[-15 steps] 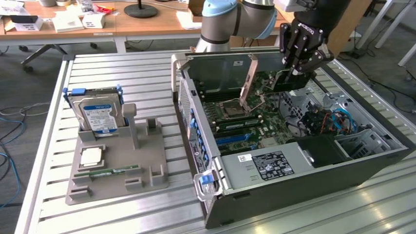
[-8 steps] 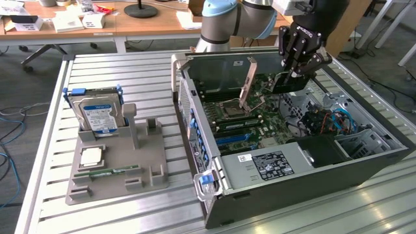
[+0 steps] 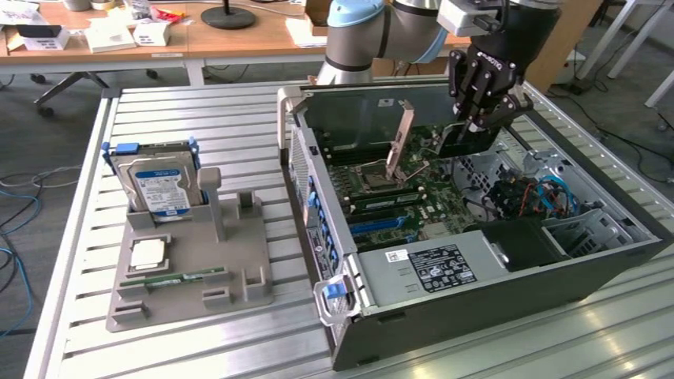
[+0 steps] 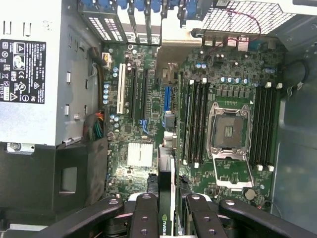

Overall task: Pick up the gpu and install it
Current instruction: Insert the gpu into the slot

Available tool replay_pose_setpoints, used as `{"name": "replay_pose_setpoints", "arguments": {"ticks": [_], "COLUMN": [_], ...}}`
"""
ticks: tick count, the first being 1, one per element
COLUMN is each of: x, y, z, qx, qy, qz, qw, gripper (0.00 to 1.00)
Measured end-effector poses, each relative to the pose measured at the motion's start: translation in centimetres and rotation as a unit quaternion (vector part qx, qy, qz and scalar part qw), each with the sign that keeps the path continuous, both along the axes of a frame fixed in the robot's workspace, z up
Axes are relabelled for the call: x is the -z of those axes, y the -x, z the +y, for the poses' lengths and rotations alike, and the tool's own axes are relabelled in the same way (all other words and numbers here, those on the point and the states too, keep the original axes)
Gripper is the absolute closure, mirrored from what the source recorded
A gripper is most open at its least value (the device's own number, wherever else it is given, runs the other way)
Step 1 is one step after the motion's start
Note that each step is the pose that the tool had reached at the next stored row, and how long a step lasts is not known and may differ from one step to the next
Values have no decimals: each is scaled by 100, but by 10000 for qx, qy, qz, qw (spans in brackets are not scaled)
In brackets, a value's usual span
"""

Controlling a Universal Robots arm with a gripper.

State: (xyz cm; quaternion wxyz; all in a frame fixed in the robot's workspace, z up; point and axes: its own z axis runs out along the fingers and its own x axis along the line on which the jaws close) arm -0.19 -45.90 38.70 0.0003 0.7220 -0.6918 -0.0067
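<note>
The gpu [image 3: 469, 140], a thin black card, hangs inside the open computer case [image 3: 463, 308] above the motherboard [image 3: 411, 209]. My gripper [image 3: 481, 118] is shut on its upper edge. In the wrist view the gpu [image 4: 166, 181] shows edge-on between my fingers [image 4: 145, 213], with my gripper [image 4: 168, 206] looking straight down on the motherboard [image 4: 198, 79]. The card's lower edge hovers over the board beside the blue slot [image 4: 167, 99], apart from the long black slot [image 4: 137, 91] and the white slot [image 4: 120, 89].
The case also holds an open CPU socket [image 4: 229, 131], RAM slots [image 4: 195, 121] and a power supply [image 4: 29, 74]. At the exterior view's left, a grey holder [image 3: 248, 268] carries a hard drive [image 3: 158, 185], a CPU chip [image 3: 147, 253] and a green RAM stick [image 3: 174, 280].
</note>
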Motion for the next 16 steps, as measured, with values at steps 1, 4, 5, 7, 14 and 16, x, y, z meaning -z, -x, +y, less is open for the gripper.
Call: {"name": "replay_pose_setpoints", "arguments": {"ticks": [1,4,5,7,14,16], "x": [0,1,1,1,2,2], "y": [0,0,0,2,73,101], "z": [0,0,0,0,13,17], "qx": [0,0,0,0,0,0], "qy": [-1,-2,-2,-2,-2,-2], "qz": [0,0,0,0,-5,-8], "qw": [10000,10000,10000,10000,10000,10000], "gripper": [74,74,74,74,74,74]}}
